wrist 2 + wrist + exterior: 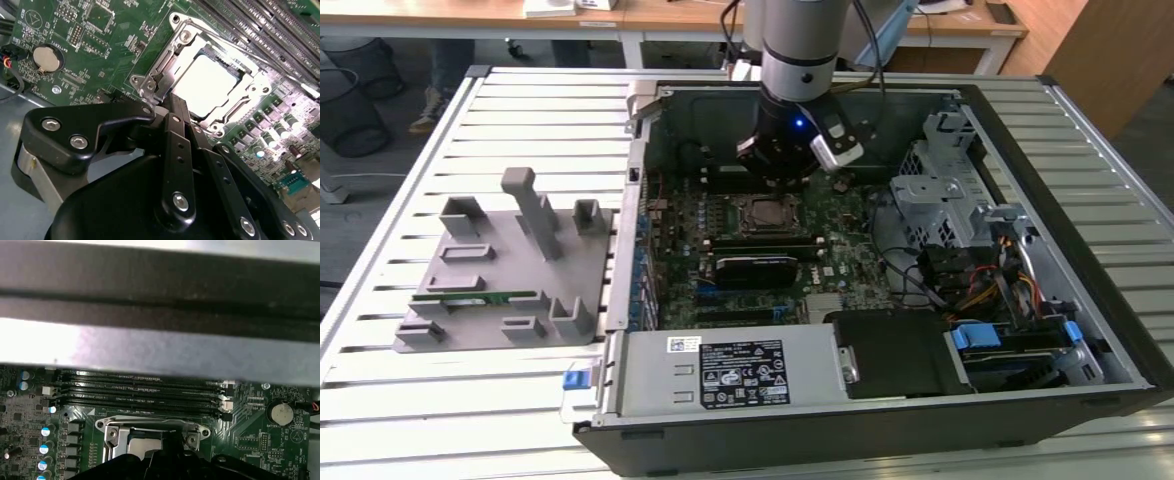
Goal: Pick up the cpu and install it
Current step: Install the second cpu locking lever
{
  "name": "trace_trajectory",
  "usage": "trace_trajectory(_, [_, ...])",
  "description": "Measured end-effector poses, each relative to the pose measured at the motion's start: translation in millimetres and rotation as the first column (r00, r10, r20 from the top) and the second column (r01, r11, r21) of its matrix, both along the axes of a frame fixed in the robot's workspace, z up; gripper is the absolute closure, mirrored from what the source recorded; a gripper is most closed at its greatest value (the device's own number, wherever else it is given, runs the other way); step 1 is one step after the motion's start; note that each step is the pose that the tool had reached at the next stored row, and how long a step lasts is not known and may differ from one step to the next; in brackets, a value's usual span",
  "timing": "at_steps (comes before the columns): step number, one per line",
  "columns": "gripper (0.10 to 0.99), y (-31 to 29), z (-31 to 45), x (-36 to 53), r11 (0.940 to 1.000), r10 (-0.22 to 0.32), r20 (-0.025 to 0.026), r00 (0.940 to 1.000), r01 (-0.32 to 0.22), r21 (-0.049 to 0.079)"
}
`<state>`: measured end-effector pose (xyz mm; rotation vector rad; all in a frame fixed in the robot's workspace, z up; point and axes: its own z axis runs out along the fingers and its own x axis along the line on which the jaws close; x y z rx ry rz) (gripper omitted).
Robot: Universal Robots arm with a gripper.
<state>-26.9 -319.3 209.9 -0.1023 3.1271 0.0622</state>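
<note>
One shiny square cpu seated in metal socket frame, black hand pinched together, empty.

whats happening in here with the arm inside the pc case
The robot arm's gripper is reaching into an open computer case, just above the motherboard's socket. The cpu already lies in that socket, its silver top showing in the second wrist view. A grey parts holder sits beside the case.
</note>
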Motion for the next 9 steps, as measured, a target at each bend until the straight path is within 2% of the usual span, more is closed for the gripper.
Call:
trace_trajectory(6, [0.98, -5.5, 0.0, 0.1, 1.0, 0.0, 0.0, 1.0, 0.0, 0.0])
trace_trajectory(9, [0.98, -6.4, 1.9, 0.1, 1.0, 0.0, 0.0, 1.0, 0.0, 0.0])
